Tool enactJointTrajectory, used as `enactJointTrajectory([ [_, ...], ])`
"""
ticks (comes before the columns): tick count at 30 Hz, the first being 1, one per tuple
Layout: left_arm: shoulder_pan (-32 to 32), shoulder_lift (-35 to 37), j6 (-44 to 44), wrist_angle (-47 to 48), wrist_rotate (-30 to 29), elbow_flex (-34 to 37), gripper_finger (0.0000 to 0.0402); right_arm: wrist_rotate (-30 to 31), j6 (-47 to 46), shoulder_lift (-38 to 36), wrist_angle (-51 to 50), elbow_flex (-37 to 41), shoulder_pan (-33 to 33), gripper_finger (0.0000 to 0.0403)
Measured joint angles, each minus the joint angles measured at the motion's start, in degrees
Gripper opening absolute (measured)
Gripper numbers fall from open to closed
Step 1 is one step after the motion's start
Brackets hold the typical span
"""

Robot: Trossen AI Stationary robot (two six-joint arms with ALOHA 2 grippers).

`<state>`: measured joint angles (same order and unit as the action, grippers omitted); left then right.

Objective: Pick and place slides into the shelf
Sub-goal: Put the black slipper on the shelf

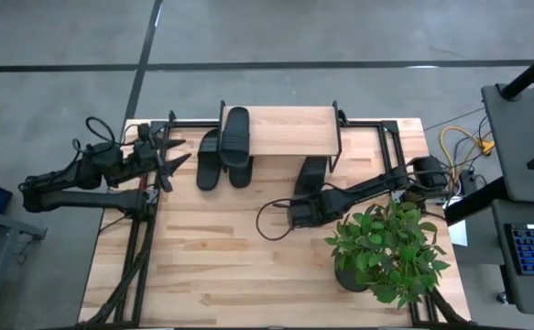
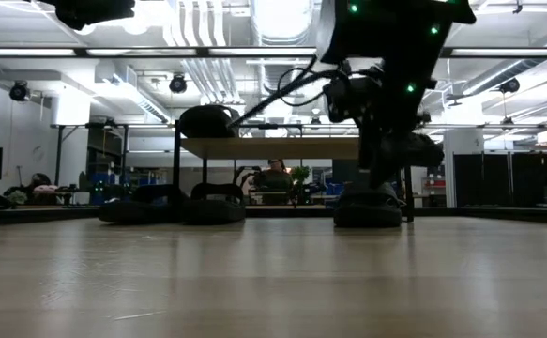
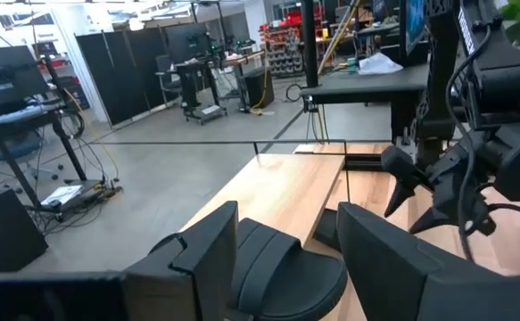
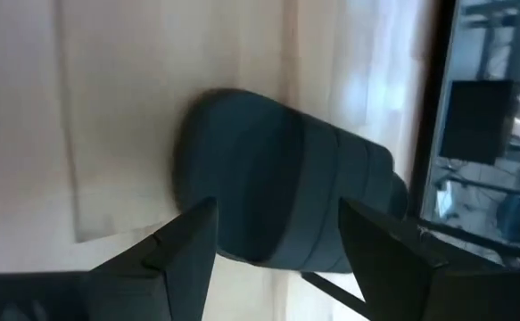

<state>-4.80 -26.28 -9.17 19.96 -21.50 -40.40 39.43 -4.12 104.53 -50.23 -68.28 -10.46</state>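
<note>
**Right gripper hanging open over a slide beside the shelf**

Dark, flat fingers (image 4: 184, 245) of the right gripper (image 4: 277, 241) are filling the near edge of the right wrist view, spread wide and holding nothing. Between and just beyond them is lying a matte black slide (image 4: 282, 201), its rounded sole and broad strap resting on pale wood. From above, this gripper (image 1: 303, 211) is sitting over the same slide (image 1: 312, 172), which is poking out from the front edge of the shelf (image 1: 289, 131).

That shelf is a low rack with a light wooden board on a thin black metal frame. One slide (image 1: 236, 136) is resting on the board's left end, and two more are lying side by side on the table just in front of it, one (image 1: 210, 160) slightly left of the other (image 1: 240, 170).

At the table's left edge, the left gripper (image 1: 168, 156) is hovering with its fingers apart and empty, pointing toward the pair.

A leafy green potted plant (image 1: 386, 243) is crowding the right arm's near side. The table (image 1: 212, 266) is showing a broad stretch of bare planks toward its front, with a black frame along its sides.
</note>
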Motion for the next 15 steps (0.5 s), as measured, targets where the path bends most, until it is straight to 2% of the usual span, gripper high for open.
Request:
enactJointTrajectory([
  [7,0.00,-0.38,-0.02,0.05,0.02,0.02,0.0177,0.41,-1.91,-0.08,3.26,3.99,0.50,0.0223],
  [11,0.01,-0.57,-0.02,0.02,0.02,0.02,0.0177,3.58,-2.14,-0.08,7.08,6.80,1.15,0.0223],
  [15,0.00,-0.75,-0.02,-0.02,0.02,0.04,0.0177,4.25,-2.32,-0.08,9.26,8.68,2.09,0.0224],
])
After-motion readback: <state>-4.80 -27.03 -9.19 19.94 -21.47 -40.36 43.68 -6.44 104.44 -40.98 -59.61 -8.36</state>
